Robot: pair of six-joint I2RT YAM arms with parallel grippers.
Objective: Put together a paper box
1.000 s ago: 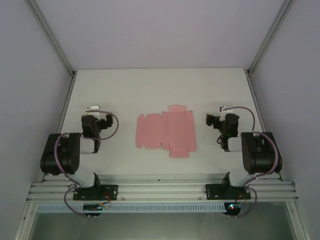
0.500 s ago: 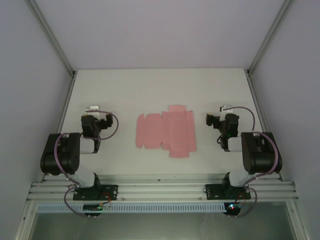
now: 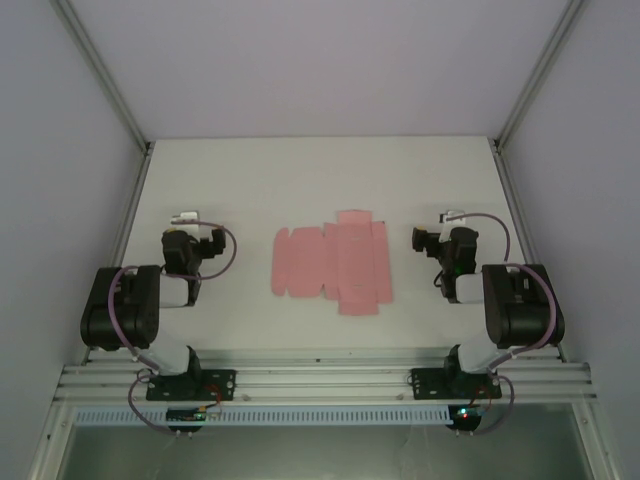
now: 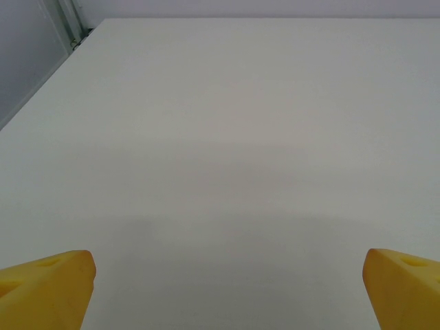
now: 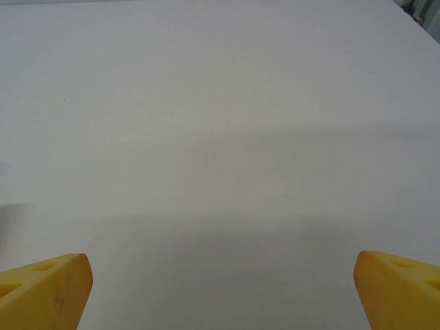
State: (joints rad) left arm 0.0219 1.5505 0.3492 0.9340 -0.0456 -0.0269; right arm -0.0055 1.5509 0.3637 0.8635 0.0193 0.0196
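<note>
Soft, even light fills the scene. The matte white tabletop (image 3: pixel 300 170) looks pale, the top view slightly grainy and soft. In both wrist views a faint, broad shadow band darkens its near half.

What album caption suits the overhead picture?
Flat pink paper box lies unfolded between the left gripper and right gripper, both open.

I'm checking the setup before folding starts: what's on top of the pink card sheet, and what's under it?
Nothing rests on the paper box; its whole flat, unfolded face shows. Under it is the white table. Whatever the sheet itself covers is hidden.
</note>
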